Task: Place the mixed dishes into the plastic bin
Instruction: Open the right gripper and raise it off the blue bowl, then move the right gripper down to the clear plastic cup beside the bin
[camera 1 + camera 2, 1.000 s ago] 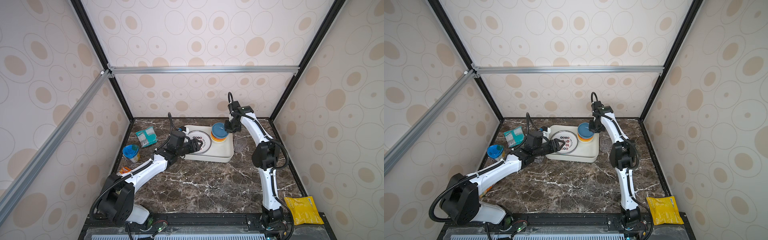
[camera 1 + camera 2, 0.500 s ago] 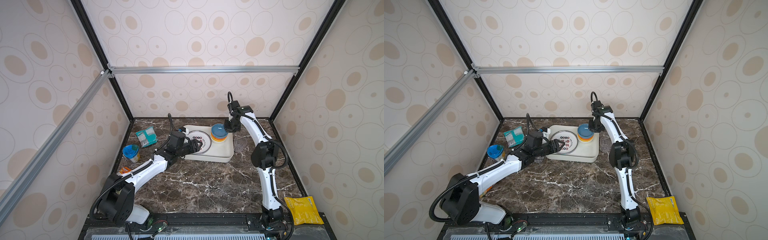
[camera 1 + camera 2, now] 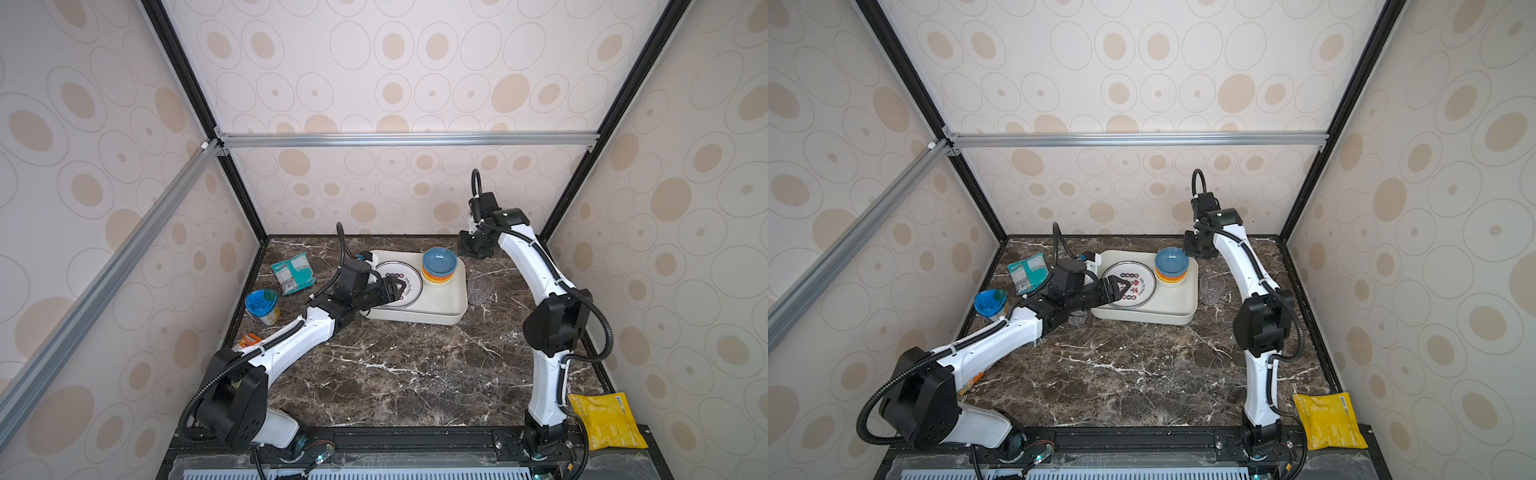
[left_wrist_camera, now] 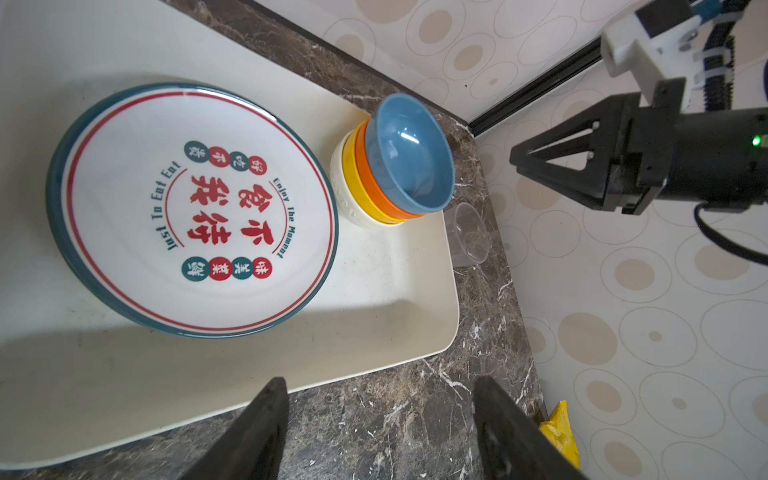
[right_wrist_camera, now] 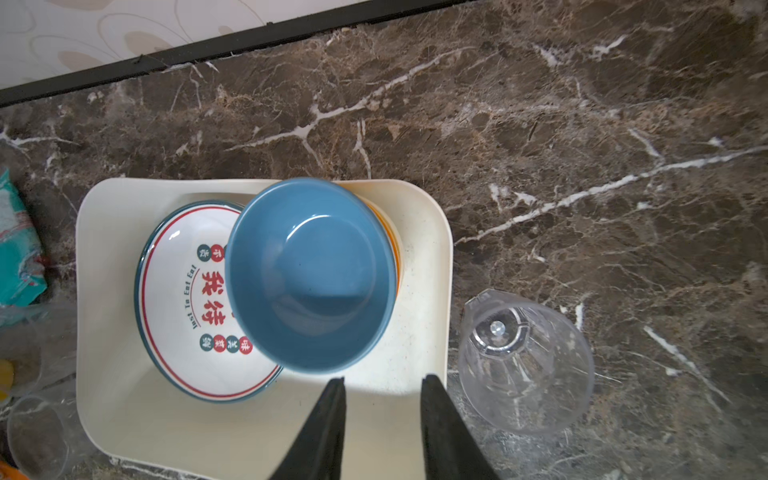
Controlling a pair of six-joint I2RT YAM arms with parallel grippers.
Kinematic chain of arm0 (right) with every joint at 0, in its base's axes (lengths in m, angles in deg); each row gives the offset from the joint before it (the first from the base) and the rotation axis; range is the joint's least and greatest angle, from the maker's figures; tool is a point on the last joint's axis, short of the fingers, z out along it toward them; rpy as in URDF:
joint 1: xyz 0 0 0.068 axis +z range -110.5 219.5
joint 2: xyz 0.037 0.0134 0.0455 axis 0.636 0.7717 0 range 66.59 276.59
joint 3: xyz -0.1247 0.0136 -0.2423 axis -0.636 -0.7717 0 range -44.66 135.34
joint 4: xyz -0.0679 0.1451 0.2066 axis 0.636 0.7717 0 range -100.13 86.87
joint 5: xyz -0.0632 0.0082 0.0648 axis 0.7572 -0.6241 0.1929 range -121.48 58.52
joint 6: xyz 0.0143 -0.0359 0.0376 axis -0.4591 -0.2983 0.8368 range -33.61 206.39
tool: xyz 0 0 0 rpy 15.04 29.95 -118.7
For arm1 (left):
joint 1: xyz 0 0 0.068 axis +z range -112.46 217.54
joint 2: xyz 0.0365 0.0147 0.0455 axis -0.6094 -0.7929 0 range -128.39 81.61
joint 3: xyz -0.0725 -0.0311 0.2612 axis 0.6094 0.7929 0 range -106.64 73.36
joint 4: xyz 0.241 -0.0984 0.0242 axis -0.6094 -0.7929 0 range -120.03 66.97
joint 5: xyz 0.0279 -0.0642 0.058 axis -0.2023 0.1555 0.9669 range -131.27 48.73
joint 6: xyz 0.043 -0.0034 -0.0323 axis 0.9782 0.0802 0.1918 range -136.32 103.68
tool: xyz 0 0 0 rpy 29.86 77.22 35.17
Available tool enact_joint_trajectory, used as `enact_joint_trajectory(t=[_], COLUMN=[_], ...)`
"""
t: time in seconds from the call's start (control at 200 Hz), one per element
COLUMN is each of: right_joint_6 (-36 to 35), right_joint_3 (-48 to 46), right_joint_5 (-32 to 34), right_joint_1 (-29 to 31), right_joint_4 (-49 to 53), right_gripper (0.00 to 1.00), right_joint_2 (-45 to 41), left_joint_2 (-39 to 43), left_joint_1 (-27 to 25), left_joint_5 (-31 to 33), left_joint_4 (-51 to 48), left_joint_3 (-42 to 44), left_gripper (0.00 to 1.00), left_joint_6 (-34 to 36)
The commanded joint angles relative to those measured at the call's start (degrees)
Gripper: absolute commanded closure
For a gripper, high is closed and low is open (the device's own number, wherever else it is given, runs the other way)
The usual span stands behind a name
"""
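Since a second ago the right gripper [image 5: 381, 380] has parted its fingers and drawn a little to the right, away from the blue bowl [image 3: 439, 259]. It now hangs released and empty above the far right corner of the bin [image 3: 415, 319]. The bin sits at the far middle of the table [image 3: 395, 374]. Inside it, the plate [image 4: 195, 208] lies flat on the left and seems to rest on another one below. On the right the blue bowl tops a nest of orange bowl [image 4: 368, 183], yellow bowl [image 4: 353, 166] and cream bowl [image 4: 343, 183], touching the plate's rim. The left gripper [image 4: 380, 380] has barely moved; it hovers over the left part of the bin, its fingers spread wide and grasping nothing. One clear cup [image 5: 525, 361] stands upright on the table just right of the bin, apart from it. Another cup [image 3: 1077, 318] stands near the bin's near left corner, under the left arm. A teal packet [image 3: 293, 272] and a blue-lidded cup [image 3: 262, 303] sit far left, and a yellow packet [image 3: 606, 419] lies near right.
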Motion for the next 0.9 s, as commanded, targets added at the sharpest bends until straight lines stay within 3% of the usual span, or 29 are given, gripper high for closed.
enact_joint_trajectory(t=[0.0,0.2,0.225,0.245,0.49,0.895], right_joint_6=[0.84,2.88,3.05,3.22,5.33,8.59], right_joint_3=[-6.77,-22.5,-24.24,-25.7,-39.16,-43.08], right_joint_5=[-0.66,-2.53,-2.4,-2.3,-4.29,-8.19], right_joint_1=[-1.3,-5.17,-5.69,-6.08,-12.8,-15.93], right_joint_4=[-3.29,-8.57,-8.95,-9.35,-13.09,-18.81], right_gripper=[0.65,0.62,0.62,0.62,0.61,0.6], right_joint_2=[-5.83,-16.55,-17.73,-18.66,-24.64,-18.55], left_joint_2=[0.4,-1.19,-1.54,-1.79,-6.06,-13.0], left_joint_1=[0.4,-0.05,-0.27,-0.38,-2.49,-9.47], left_joint_5=[-0.48,-5.87,-5.91,-5.73,-6.01,-3.48], left_joint_4=[-2.58,-0.96,-1.23,-1.42,-1.05,-6.68], left_joint_3=[-4.39,-6.66,-7.06,-7.27,-9.87,-18.78], left_gripper=[0.28,0.24,0.05,0.02,0.02,0.02], left_joint_6=[3.61,3.86,4.02,4.15,4.55,9.62])
